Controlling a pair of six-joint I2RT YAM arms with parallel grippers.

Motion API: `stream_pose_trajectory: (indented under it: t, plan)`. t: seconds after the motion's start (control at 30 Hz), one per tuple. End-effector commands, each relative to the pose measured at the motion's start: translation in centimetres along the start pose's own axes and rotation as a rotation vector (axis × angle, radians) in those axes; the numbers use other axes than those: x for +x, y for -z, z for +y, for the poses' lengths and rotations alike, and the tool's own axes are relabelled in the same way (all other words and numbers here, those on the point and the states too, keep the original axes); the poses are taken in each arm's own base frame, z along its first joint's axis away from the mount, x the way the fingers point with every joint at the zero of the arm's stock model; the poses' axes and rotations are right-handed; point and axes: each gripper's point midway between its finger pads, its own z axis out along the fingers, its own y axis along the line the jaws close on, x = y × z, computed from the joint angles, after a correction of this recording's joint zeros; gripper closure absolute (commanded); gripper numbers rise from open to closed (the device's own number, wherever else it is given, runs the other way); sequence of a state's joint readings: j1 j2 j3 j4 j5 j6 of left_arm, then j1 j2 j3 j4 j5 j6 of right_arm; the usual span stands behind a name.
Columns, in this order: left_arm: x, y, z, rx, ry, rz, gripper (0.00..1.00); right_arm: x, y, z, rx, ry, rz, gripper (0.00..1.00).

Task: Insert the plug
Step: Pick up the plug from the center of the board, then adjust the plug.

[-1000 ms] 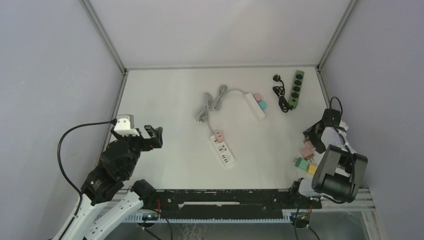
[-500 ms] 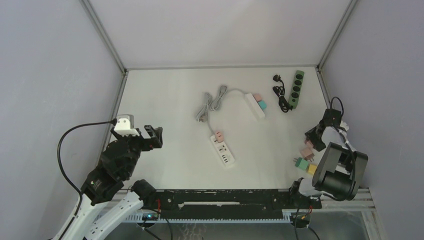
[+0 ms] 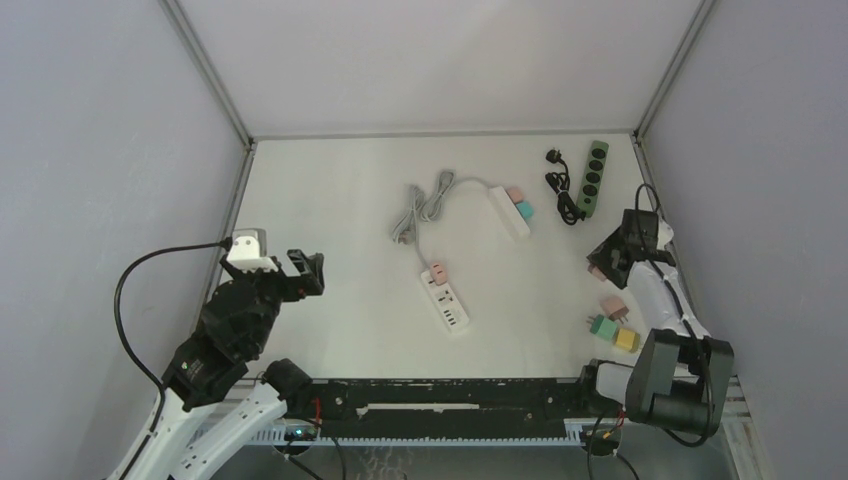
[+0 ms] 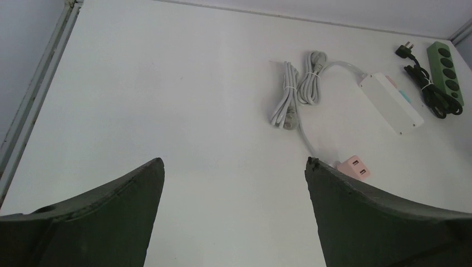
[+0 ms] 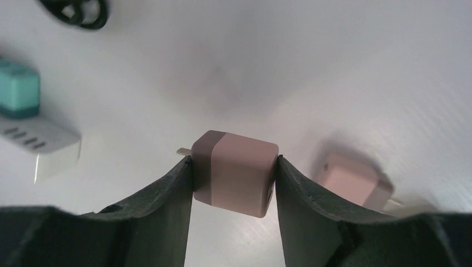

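Observation:
A mauve-and-pink cube plug (image 5: 234, 173) sits between the fingers of my right gripper (image 5: 234, 167), which is shut on it, with a metal prong sticking out to the left. From above, the right gripper (image 3: 608, 258) hangs over the table's right side, off the surface. A white power strip (image 3: 447, 303) carrying a pink plug (image 3: 437, 270) lies mid-table. A second white strip (image 3: 508, 212) holds a pink and a teal plug (image 5: 18, 89). My left gripper (image 4: 234, 167) is open and holds nothing, raised at the left (image 3: 305, 272).
Loose pink (image 3: 613, 306), green (image 3: 601, 325) and yellow (image 3: 626, 339) plugs lie near the right arm. A green power strip (image 3: 593, 177) with a black cable (image 3: 562, 190) sits at the back right. Bundled grey cables (image 3: 420, 205) lie at the centre back. Walls stand on both sides.
My right gripper has closed on the mauve-and-pink plug, lifted it from the group of loose plugs and moved away from the base, toward the back. The left arm has stayed still.

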State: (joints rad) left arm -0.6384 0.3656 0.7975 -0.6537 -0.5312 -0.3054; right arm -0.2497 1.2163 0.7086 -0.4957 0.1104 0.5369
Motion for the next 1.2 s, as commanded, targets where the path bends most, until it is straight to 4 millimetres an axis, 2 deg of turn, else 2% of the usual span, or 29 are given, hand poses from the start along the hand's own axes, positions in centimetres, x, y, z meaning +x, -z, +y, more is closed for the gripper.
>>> stream_pose_trajectory:
  t: [0.0, 0.27, 0.47, 0.7, 0.8, 0.97, 1.17]
  plan:
    - [0.2, -0.8, 0.1, -0.017, -0.009, -0.005, 0.0, 0.6, 1.9, 3.6, -0.113, 0.078, -0.024, 0.61]
    - [0.8, -1.4, -2.0, 0.062, 0.004, 0.055, 0.0, 3.8, 5.5, 10.4, -0.351, 0.291, -0.063, 0.62]
    - [1.1, -1.6, -3.6, 0.12, 0.037, 0.099, 0.0, 6.8, 8.4, 14.2, -0.52, 0.506, -0.097, 0.62]
    - [2.1, -2.0, -5.9, 0.2, 0.079, 0.184, 0.0, 10.7, 13.5, 18.7, -0.798, 0.75, -0.16, 0.63]
    - [2.6, -2.2, -7.5, 0.254, 0.101, 0.228, 0.0, 12.5, 15.5, 19.9, -0.911, 0.854, -0.169, 0.63]
    - [3.6, -2.6, -10.3, 0.361, 0.111, 0.318, 0.0, 15.3, 17.8, 20.6, -1.039, 1.016, -0.186, 0.63]
    - [4.1, -3.1, -12.8, 0.448, 0.116, 0.398, 0.0, 17.4, 20.2, 21.3, -1.168, 1.162, -0.245, 0.62]
